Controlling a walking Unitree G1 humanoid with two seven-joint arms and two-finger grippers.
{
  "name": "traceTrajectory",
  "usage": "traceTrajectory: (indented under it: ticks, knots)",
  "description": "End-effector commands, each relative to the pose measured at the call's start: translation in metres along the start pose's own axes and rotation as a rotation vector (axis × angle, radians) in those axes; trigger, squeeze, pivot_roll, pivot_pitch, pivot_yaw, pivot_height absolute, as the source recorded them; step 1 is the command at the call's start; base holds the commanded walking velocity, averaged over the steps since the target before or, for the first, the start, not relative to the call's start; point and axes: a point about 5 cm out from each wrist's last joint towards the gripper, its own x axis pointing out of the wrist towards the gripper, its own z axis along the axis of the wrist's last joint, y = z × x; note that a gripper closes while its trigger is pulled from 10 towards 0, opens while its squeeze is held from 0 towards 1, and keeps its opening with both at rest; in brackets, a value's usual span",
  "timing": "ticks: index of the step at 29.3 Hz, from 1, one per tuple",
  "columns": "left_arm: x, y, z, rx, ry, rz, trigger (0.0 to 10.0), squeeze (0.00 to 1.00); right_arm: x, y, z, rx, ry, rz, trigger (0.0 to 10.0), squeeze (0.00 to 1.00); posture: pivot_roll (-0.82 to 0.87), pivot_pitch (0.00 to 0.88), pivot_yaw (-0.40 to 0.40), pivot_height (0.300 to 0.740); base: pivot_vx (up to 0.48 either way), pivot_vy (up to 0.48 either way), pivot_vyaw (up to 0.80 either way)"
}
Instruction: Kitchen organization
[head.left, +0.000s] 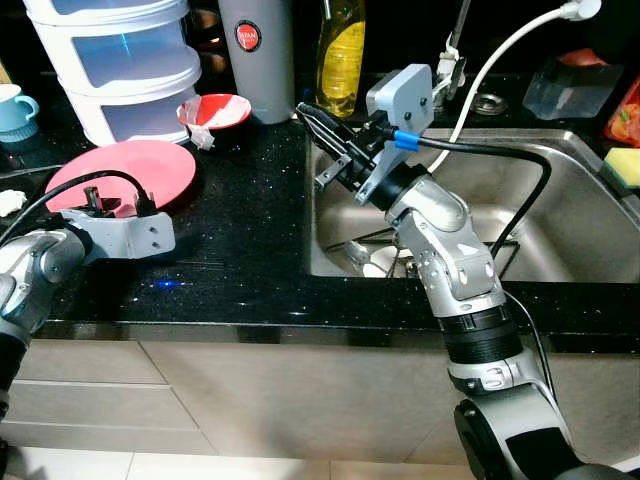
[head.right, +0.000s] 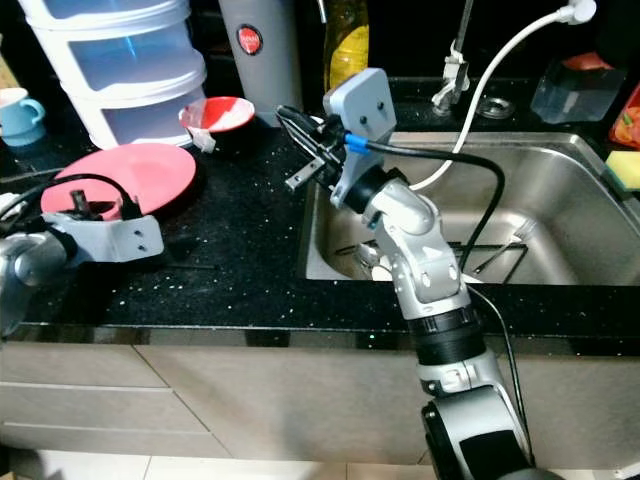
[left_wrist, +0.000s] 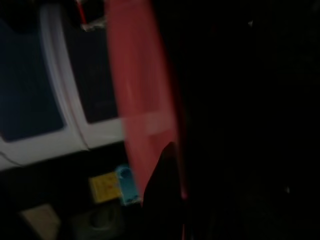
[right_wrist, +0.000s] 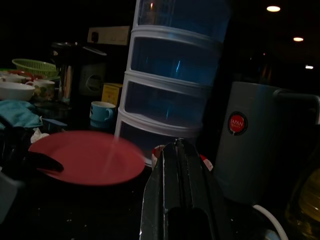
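Step in hand, as judged: the left gripper (head.left: 95, 200) is taking hold of the pink plate (head.left: 125, 172) on the black counter (head.left: 240, 240), left of the sink (head.left: 560, 200). Its fingers sit at the plate's near rim; the left wrist view shows the plate edge-on, close against a dark finger (left_wrist: 165, 185), so the jaws look to be clamped on the rim, though the frame is blurred and the hold is not certain. The right gripper (head.left: 325, 135) hovers above the sink's left edge, jaws pressed together and empty, pointing left toward the red-and-white bowl (head.left: 215, 112). Next move, as judged: lift the plate level off the counter and carry it right to the sink or to a storage place; a rim grip on a flat plate may slip or tilt, so the lift calls for slow motion, and the right arm needs to stay out of the path. Containers: the bowl holds a crumpled white scrap at its near rim; the sink holds a wire rack with something white and some utensils on its floor (head.left: 380, 262); the white drawer tower (head.left: 115, 60) at far left shows bluish translucent drawers, contents not discernible; a blue-and-white mug (head.left: 14, 108) stands left of it, contents unseen; the yellow dish-soap bottle (head.left: 342, 55) is partly full; a grey canister (head.left: 255, 50) stands beside it.
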Motion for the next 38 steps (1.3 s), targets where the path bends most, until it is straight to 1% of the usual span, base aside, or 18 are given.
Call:
traceTrajectory:
  ticks: [1, 4, 5, 11, 13, 15, 17, 19, 22, 23, 25, 28, 29, 30, 32, 34, 37, 38]
  knots:
    - [0.003, -0.038, 0.004, 0.036, -0.008, -0.108, 0.0, 0.0, -0.002, -0.001, 0.001, 0.005, -0.002, -0.012, 10.0, 0.0, 0.08, 0.013, 0.014, 0.74, 0.0, 0.0, 0.0]
    - [0.001, -0.036, 0.011, 0.06, -0.031, -0.041, 0.0, 0.0, -0.002, -0.001, 0.001, 0.005, -0.003, -0.015, 10.0, 0.0, 0.08, 0.013, 0.012, 0.74, 0.0, 0.0, 0.0]
    - [-0.001, -0.031, 0.018, 0.048, -0.055, -0.004, 10.0, 0.0, -0.003, -0.002, 0.001, 0.004, -0.004, -0.016, 10.0, 0.0, 0.08, 0.013, 0.011, 0.74, 0.0, 0.0, 0.0]
    - [-0.014, 0.007, 0.069, 0.008, -0.276, 0.167, 10.0, 0.0, -0.002, -0.003, 0.001, 0.003, -0.004, -0.019, 10.0, 0.0, 0.09, 0.004, -0.001, 0.74, 0.0, 0.0, 0.0]
    - [-0.018, 0.033, 0.113, -0.041, -0.459, 0.243, 10.0, 0.0, 0.003, -0.002, 0.002, 0.006, -0.015, -0.01, 10.0, 0.0, 0.1, 0.0, -0.008, 0.74, 0.0, 0.0, 0.0]
    - [-0.018, 0.033, 0.113, -0.041, -0.459, 0.243, 10.0, 0.0, 0.003, -0.002, 0.002, 0.006, -0.015, -0.01, 10.0, 0.0, 0.1, 0.0, -0.008, 0.74, 0.0, 0.0, 0.0]
    - [-0.017, 0.054, 0.148, -0.105, -0.599, 0.273, 10.0, 0.0, 0.007, -0.002, 0.004, 0.004, -0.026, -0.01, 10.0, 0.0, 0.09, 0.0, -0.005, 0.74, 0.0, 0.0, 0.0]
    - [-0.017, 0.054, 0.148, -0.105, -0.599, 0.273, 10.0, 0.0, 0.007, -0.002, 0.004, 0.004, -0.026, -0.01, 10.0, 0.0, 0.09, 0.0, -0.005, 0.74, 0.0, 0.0, 0.0]
    - [-0.012, 0.074, 0.187, -0.279, -0.774, 0.213, 10.0, 0.0, 0.004, -0.012, 0.008, -0.009, -0.04, -0.078, 10.0, 0.0, 0.05, 0.0, 0.019, 0.74, 0.0, 0.0, 0.0]
    - [-0.012, 0.074, 0.187, -0.279, -0.774, 0.213, 10.0, 0.0, 0.004, -0.012, 0.008, -0.009, -0.04, -0.078, 10.0, 0.0, 0.05, 0.0, 0.019, 0.74, 0.0, 0.0, 0.0]
    - [-0.009, 0.086, 0.204, -0.446, -0.856, 0.167, 10.0, 0.0, -0.004, -0.034, 0.015, -0.02, -0.064, -0.233, 10.0, 0.0, 0.03, 0.0, 0.04, 0.74, 0.0, 0.0, 0.0]
    - [-0.005, 0.091, 0.209, -0.508, -0.87, 0.152, 10.0, 0.0, -0.009, -0.046, 0.019, -0.025, -0.081, -0.324, 10.0, 0.0, 0.01, 0.0, 0.05, 0.74, 0.0, 0.0, 0.0]
    - [0.003, 0.095, 0.218, -0.678, -0.896, 0.089, 10.0, 0.0, -0.024, -0.073, 0.027, -0.052, -0.108, -0.51, 10.0, 0.0, 0.0, 0.0, 0.062, 0.74, 0.0, 0.0, 0.0]
    - [0.003, 0.095, 0.218, -0.678, -0.896, 0.089, 10.0, 0.0, -0.024, -0.073, 0.027, -0.052, -0.108, -0.51, 10.0, 0.0, 0.0, 0.0, 0.062, 0.74, 0.0, 0.0, 0.0]
    - [0.013, 0.092, 0.223, -0.816, -0.879, -0.011, 10.0, 0.0, -0.037, -0.09, 0.031, -0.098, -0.105, -0.632, 10.0, 0.0, -0.02, 0.0, 0.07, 0.74, 0.0, 0.0, 0.0]
    - [0.013, 0.092, 0.223, -0.816, -0.879, -0.011, 10.0, 0.0, -0.037, -0.09, 0.031, -0.098, -0.105, -0.632, 10.0, 0.0, -0.02, 0.0, 0.07, 0.74, 0.0, 0.0, 0.0]
    - [0.03, 0.083, 0.229, -0.992, -0.829, -0.173, 10.0, 0.0, -0.05, -0.105, 0.033, -0.155, -0.081, -0.742, 10.0, 0.0, -0.03, 0.0, 0.079, 0.74, 0.0, 0.0, 0.0]
    - [0.03, 0.083, 0.229, -0.992, -0.829, -0.173, 10.0, 0.0, -0.05, -0.105, 0.033, -0.155, -0.081, -0.742, 10.0, 0.0, -0.03, 0.0, 0.079, 0.74, 0.0, 0.0, 0.0]
